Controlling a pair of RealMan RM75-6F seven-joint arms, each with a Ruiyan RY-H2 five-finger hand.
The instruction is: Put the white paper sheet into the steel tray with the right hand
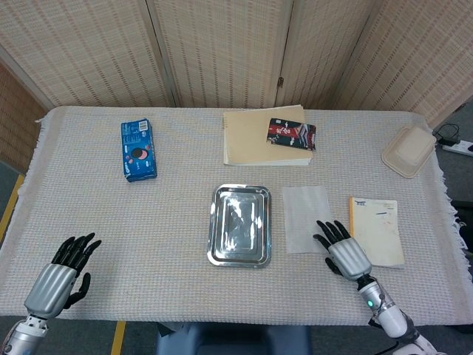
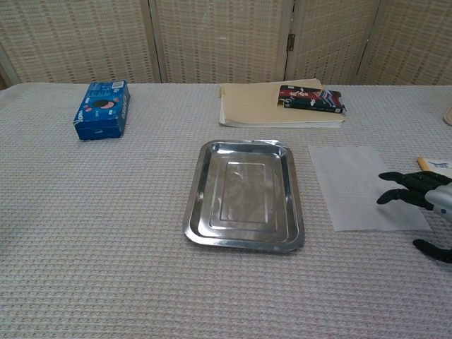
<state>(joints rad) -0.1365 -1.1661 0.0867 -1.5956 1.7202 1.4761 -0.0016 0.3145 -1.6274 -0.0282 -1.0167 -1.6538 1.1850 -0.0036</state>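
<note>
The right hand (image 1: 346,254) holds nothing, its fingers spread over the near right corner of the white paper sheet (image 1: 306,217); contact cannot be told. The sheet lies flat on the tablecloth just right of the steel tray (image 1: 239,225), not in it. Far left of the tray, the left hand (image 1: 60,274) hovers unclenched and empty.

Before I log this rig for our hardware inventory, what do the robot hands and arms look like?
Both match: the left robot hand and right robot hand have glossy black fingers on a ribbed, silver-grey metallic palm shell. Each narrows to a silver-grey wrist. The right wrist carries a small green indicator light. No sleeves or printed markings are visible on either.
</note>
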